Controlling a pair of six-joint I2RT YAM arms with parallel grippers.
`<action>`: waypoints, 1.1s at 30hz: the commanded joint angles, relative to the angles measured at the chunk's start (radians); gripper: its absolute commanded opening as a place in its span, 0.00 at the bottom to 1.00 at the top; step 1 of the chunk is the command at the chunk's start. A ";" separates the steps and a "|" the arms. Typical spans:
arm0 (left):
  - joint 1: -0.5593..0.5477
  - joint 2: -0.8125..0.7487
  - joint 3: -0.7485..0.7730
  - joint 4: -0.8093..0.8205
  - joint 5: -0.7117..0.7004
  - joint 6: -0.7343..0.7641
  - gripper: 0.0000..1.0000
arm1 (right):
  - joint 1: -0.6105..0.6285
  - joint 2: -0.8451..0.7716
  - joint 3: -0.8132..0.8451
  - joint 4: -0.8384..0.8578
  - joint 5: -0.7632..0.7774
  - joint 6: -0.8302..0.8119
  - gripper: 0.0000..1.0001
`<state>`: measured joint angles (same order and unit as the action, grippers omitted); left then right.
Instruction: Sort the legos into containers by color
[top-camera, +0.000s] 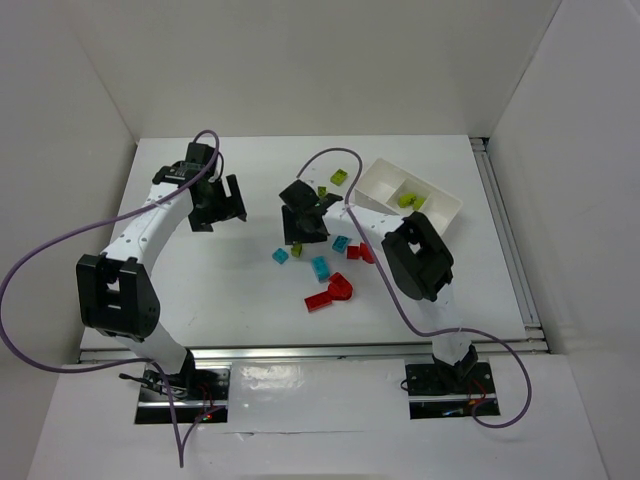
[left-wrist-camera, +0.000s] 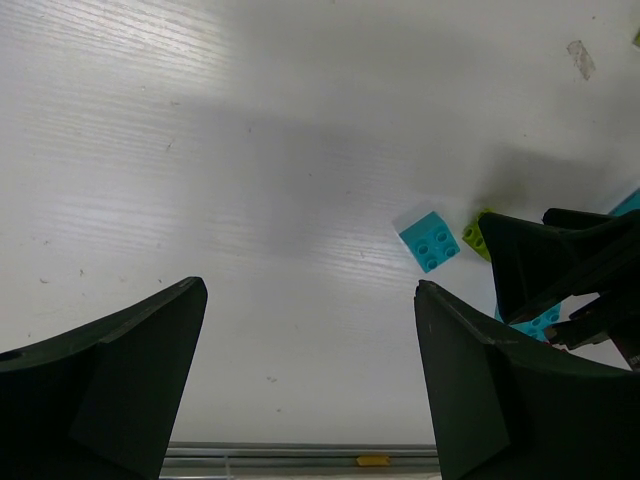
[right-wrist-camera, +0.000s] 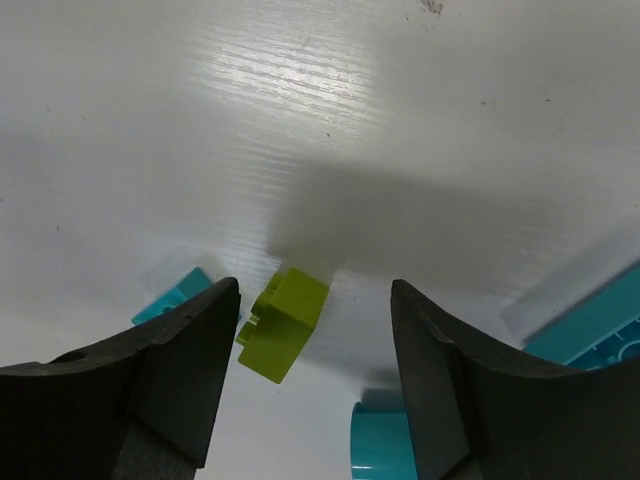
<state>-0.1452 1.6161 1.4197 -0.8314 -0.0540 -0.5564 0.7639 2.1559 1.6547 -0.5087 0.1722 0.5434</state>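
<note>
Left claw (left-wrist-camera: 310, 292) hangs spread wide and empty over the bare table (top-camera: 200, 270) at the far left. Next along, the right claw (right-wrist-camera: 315, 290) is down at the tabletop, its fingers apart on either side of a lime brick (right-wrist-camera: 285, 322). One finger is just beside it and the other stands clear, so nothing is gripped. That brick sits skewed to the fingers. Cyan bricks (top-camera: 320, 267) and red pieces (top-camera: 330, 293) lie loose nearby, the long red one running diagonally. Farthest right, the white tray (top-camera: 430, 185) lies slanted, its long axis running far-left to near-right, with lime bricks (top-camera: 407, 198) in one compartment.
</note>
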 joint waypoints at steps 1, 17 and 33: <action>0.006 -0.019 -0.002 0.020 0.017 0.001 0.94 | 0.021 -0.048 0.004 -0.028 0.020 0.024 0.67; 0.006 -0.028 -0.002 0.020 0.035 0.019 0.94 | -0.003 -0.139 0.077 -0.086 0.165 0.030 0.19; -0.171 0.059 0.068 0.048 0.086 0.062 0.98 | -0.489 -0.398 -0.087 -0.042 0.320 0.003 0.19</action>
<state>-0.3004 1.6550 1.4387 -0.7940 0.0063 -0.5186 0.2951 1.7496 1.5997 -0.5537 0.4679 0.5564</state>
